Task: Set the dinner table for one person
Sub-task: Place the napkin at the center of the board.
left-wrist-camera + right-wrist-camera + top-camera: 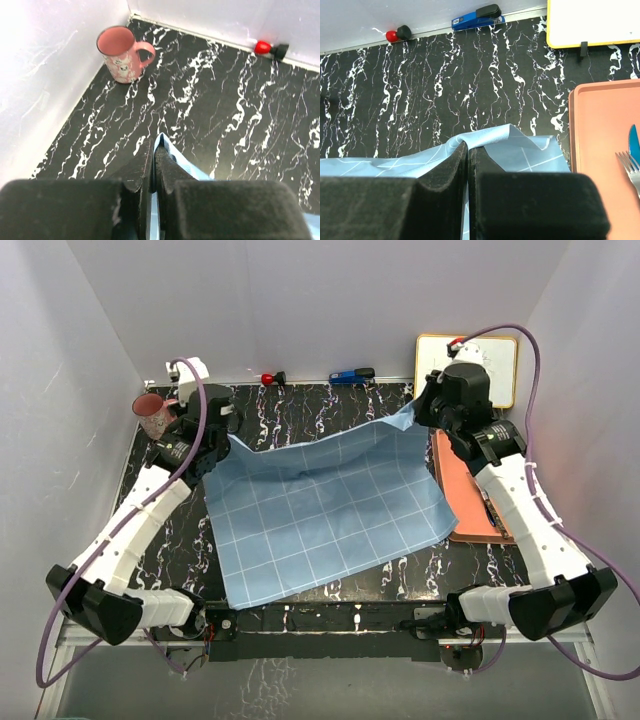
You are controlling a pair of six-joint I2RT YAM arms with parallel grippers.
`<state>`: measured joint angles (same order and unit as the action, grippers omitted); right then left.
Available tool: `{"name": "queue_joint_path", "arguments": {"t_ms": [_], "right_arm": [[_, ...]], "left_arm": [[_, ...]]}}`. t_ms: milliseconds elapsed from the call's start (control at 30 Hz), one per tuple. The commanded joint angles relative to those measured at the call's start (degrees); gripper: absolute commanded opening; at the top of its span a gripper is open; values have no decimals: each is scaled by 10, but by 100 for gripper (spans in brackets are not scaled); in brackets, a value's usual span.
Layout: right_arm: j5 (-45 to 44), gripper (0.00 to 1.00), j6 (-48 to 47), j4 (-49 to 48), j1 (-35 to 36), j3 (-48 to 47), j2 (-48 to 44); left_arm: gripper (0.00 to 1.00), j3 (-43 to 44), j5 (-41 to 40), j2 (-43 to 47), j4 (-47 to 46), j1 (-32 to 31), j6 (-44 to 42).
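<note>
A light-blue white-gridded cloth (320,505) lies spread over the middle of the dinner table (300,410), a black top with white veins. My left gripper (222,435) is shut on the cloth's far left corner; in the left wrist view the cloth (187,167) is pinched between the closed fingers of that gripper (153,147), well above the tabletop. My right gripper (425,415) is shut on the far right corner. The right wrist view shows the cloth (520,150) folded up in a ridge at this gripper's (468,146) closed tips.
A pink mug (120,52) stands in the far left corner. An orange tray (600,130) with a fork (630,167) and a blue-handled utensil (634,142) lies along the right side. A whiteboard (490,365), a blue stapler (350,375) and a small red object (270,378) line the back wall.
</note>
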<state>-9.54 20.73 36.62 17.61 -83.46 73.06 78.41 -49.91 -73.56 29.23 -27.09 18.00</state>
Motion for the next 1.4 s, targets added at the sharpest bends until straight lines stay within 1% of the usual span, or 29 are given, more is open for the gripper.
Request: {"name": "queue_joint_path", "arguments": {"t_ms": [0, 100, 133, 267, 333, 400, 500, 567, 667, 967, 1200, 1367], "right_arm": [[-2, 0, -8, -57, -1, -4, 12], [-1, 0, -5, -52, -1, 2, 18], [-2, 0, -5, -52, -1, 7, 12], [-17, 0, -14, -47, -1, 7, -11], [-33, 0, -19, -47, -1, 4, -2], [-35, 0, -21, -55, -1, 8, 14], [-24, 0, -18, -88, -1, 27, 37], [-26, 0, -16, -129, -2, 45, 50], [-31, 0, -17, -179, -5, 49, 82], [-20, 0, -26, -279, -18, -1, 203], [10, 0, -23, -315, -30, -55, 291], [29, 0, -16, -343, -32, -58, 334]], "left_arm": [[0, 27, -17, -35, 3, 22, 3], [0, 7, 48, -45, -12, 31, 14], [0, 1, 56, -42, -21, 31, 10], [0, -10, 57, -36, -39, 33, -9], [0, -6, 52, -45, -42, 37, -10], [0, 0, 58, -76, -39, 43, -6], [0, 1, 81, -105, -47, 55, 8], [0, -4, 95, -119, -68, 66, 8], [0, 6, 106, -148, -89, 88, 7], [0, 59, 145, -232, -157, 147, -4], [0, 123, 172, -301, -179, 166, -23], [0, 149, 191, -350, -187, 168, -19]]}}
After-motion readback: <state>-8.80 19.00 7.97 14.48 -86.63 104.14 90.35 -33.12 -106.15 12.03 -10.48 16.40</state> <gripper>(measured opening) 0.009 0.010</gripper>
